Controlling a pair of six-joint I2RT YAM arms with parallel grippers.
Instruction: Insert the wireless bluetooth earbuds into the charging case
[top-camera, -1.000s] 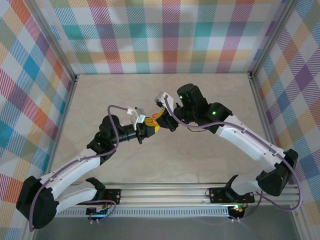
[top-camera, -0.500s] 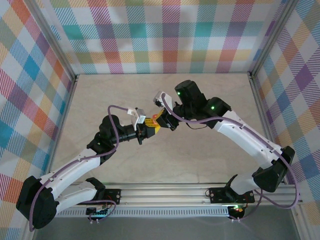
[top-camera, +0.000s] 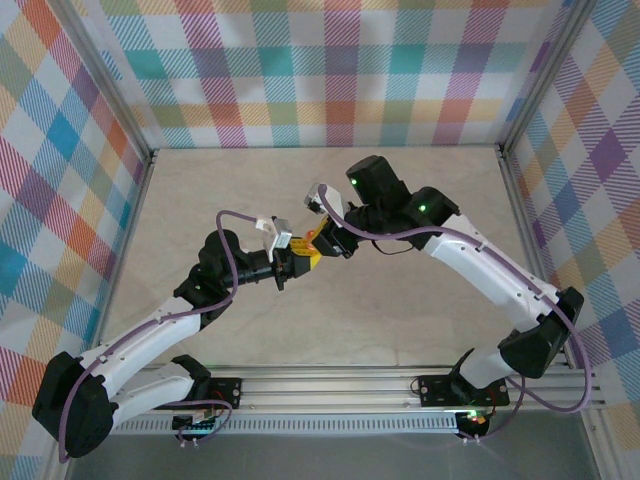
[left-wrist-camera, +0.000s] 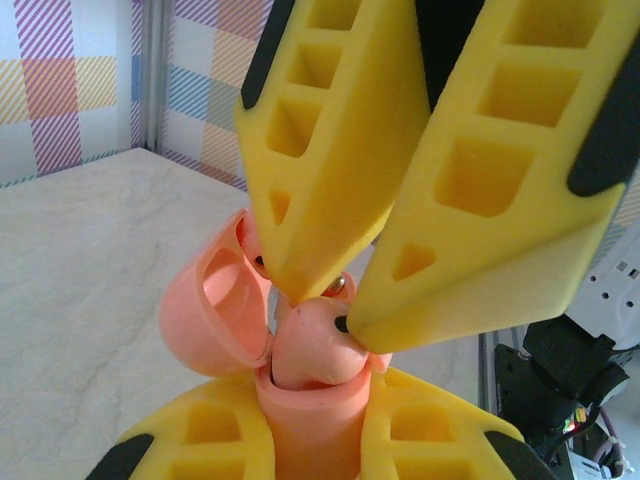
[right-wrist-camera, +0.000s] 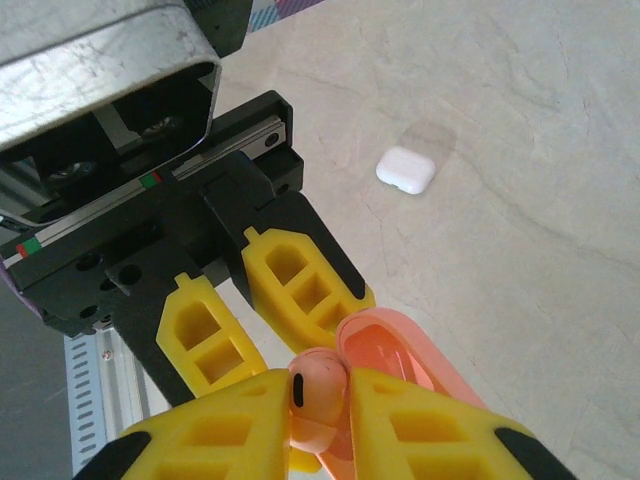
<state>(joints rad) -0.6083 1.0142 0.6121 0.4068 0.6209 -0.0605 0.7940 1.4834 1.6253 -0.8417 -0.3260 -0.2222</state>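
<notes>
pink-orange pebble-shaped plastic case (left-wrist-camera: 215, 315), lid open, sits clamped in the left tool (left-wrist-camera: 310, 425); right tool (right-wrist-camera: 320, 385) pinches a pink-orange plastic earbud (left-wrist-camera: 305, 348) above it.

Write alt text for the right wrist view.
The right fingers pinch a pinkish-orange earbud beside the raised lid of an open pink charging case, which the left fingers hold from the far side. Beyond them a small white case lies on the pale marbled table.
</notes>
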